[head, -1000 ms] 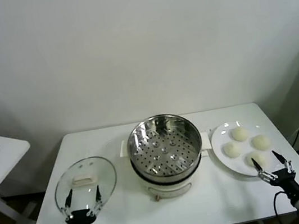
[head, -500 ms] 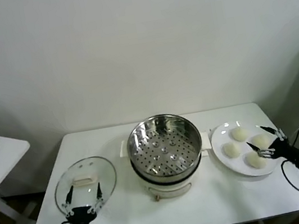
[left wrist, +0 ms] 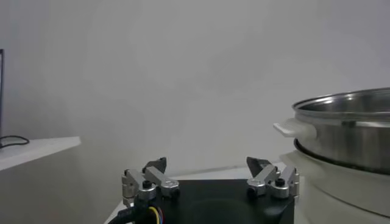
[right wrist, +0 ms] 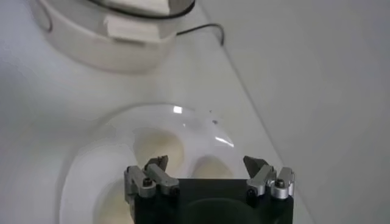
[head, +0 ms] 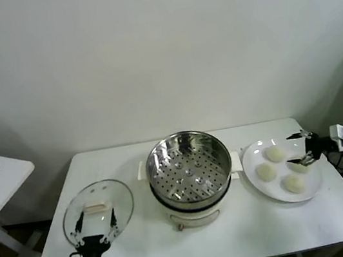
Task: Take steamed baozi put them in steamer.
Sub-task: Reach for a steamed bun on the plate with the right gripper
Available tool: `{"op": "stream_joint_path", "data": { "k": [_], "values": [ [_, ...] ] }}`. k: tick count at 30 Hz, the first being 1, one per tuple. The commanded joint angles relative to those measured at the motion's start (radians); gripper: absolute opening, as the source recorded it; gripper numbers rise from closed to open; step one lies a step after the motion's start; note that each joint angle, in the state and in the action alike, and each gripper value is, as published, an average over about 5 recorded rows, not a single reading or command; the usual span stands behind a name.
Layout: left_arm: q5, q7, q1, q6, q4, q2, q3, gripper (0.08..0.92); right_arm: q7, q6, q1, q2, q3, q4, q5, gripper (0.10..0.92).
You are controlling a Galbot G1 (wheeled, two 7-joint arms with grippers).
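Steamed baozi (head: 295, 182), judged soft and light, are best pinched gently across the sides; the right claw (head: 303, 149) is spread wide above the plate (head: 250, 163), the left claw (head: 95, 227) also parted.

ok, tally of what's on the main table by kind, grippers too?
Steamed baozi: 4, all on the plate
Plate: 1
Steamer: 1, basket empty
Glass lid: 1
Grippers: 2, left gripper at the lid, right gripper over the plate, both open, neither holding anything
Total: 9
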Motion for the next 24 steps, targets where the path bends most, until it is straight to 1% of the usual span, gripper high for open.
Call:
{"op": "stream_joint_path", "data": {
  "k": [1,5,8,13,24],
  "values": [
    [-0.006,-0.001,-0.004,0.012,-0.002,-0.001,0.0,0.823,-0.155,0.024,0.467,0.062,-0.477,-0.247,-0.124,0.823],
    [-0.008,-0.002,-0.008,0.021,-0.007,-0.002,0.0,0.823,-0.16,0.062,0.482,0.171,-0.488,-0.356,-0.241,0.823],
    [-0.009,-0.002,-0.012,0.027,-0.008,-0.001,-0.002,0.823,-0.143,0.07,0.469,0.234,-0.467,-0.41,-0.279,0.823],
    [-0.008,-0.003,-0.018,0.034,-0.007,-0.001,-0.001,0.823,-0.115,0.057,0.407,0.294,-0.421,-0.424,-0.308,0.823],
    [-0.007,-0.003,-0.025,0.04,-0.004,0.003,-0.004,0.823,-0.019,0.082,0.288,0.366,-0.284,-0.475,-0.462,0.823]
  ]
}}
